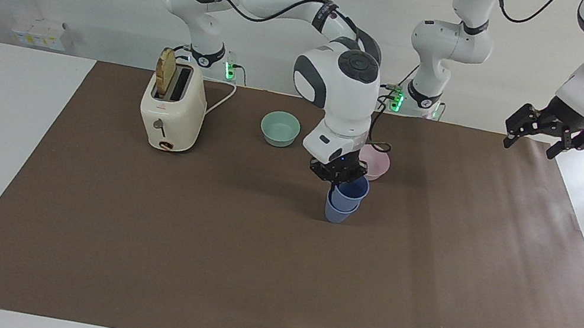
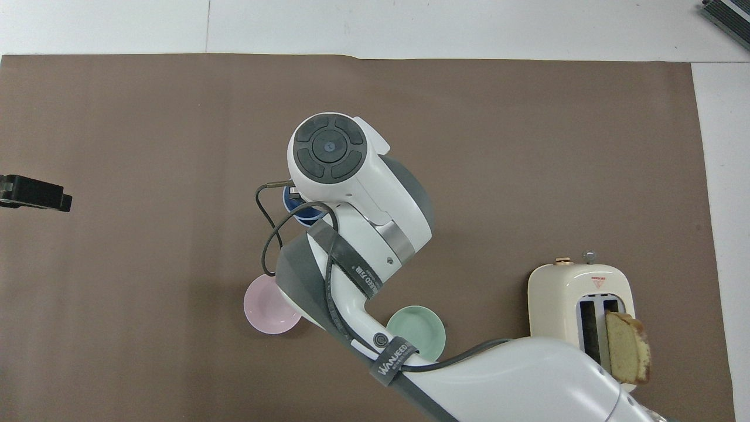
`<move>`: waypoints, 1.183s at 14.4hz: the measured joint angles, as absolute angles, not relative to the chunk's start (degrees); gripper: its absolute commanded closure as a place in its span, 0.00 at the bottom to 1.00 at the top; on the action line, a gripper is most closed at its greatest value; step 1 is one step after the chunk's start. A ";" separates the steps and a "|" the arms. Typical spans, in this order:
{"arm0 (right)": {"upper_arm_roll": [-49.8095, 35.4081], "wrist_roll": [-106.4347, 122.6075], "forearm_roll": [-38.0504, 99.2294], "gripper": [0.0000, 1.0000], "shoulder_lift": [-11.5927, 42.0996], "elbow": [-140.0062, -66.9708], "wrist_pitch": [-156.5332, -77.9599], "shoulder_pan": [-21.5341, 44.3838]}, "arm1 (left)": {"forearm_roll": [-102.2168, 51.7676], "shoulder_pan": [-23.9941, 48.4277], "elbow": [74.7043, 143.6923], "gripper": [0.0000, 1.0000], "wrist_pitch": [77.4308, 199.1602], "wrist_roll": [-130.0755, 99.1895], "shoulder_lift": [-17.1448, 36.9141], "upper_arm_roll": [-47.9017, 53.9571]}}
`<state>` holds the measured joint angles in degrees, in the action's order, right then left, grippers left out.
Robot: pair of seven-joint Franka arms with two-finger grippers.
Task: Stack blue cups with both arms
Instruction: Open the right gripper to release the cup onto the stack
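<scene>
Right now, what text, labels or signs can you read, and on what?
"WANJEED": on the grey strap around the right arm, overhead view.
Red triangle sign with small print on the toaster: too small to read.
Small red mark on the toaster's front: unreadable.
Nothing else legible.

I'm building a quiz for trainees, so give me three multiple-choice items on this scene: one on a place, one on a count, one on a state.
1. Where does the pale pink round bowl sit?
A. beside the cream toaster
B. beside the periwinkle-blue plastic cups
C. on the mint-green bowl

2. How many bowls are on the brown mat?
A. one
B. two
C. four

3. What is the right gripper doing?
A. holding the upper blue cup
B. hanging open
C. gripping toast

Key: 1 B, it lies just by the stack, nearer the robots. 2 B, pink and mint-green. 3 A, it is shut on the rim, the cup nested in the lower blue cup.
</scene>
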<state>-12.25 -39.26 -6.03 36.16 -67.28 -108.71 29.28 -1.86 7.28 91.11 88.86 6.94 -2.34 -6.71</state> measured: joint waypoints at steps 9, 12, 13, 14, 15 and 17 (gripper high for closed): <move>-12.10 -39.26 -6.13 0.00 36.22 -67.22 -108.90 29.13 | -1.86 7.28 91.11 0.00 88.87 7.06 -2.34 -6.56; -11.66 -39.26 -6.24 0.00 35.43 -66.71 -107.61 27.71 | -1.86 7.28 91.11 0.00 88.87 7.10 -2.34 -6.54; -11.63 -39.15 -6.29 0.00 34.49 -66.39 -105.82 26.46 | -1.86 7.28 91.11 0.00 88.87 7.11 -2.34 -6.53; -11.65 -38.59 -6.33 0.00 33.23 -66.07 -103.69 24.91 | -1.86 7.28 91.11 0.00 88.87 7.11 -2.34 -6.52; -11.64 -37.60 -6.34 0.00 31.68 -65.86 -101.49 23.45 | -1.86 7.28 91.11 0.00 88.87 7.11 -2.34 -6.52; -11.60 -35.45 -6.35 0.00 28.15 -65.80 -96.47 20.58 | -1.86 7.28 91.11 0.00 88.87 7.11 -2.34 -6.50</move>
<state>-11.60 -35.45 -6.35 28.15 -65.80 -96.47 20.58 -1.86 7.28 91.11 88.87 7.11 -2.34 -6.50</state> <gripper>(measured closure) 0.000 0.000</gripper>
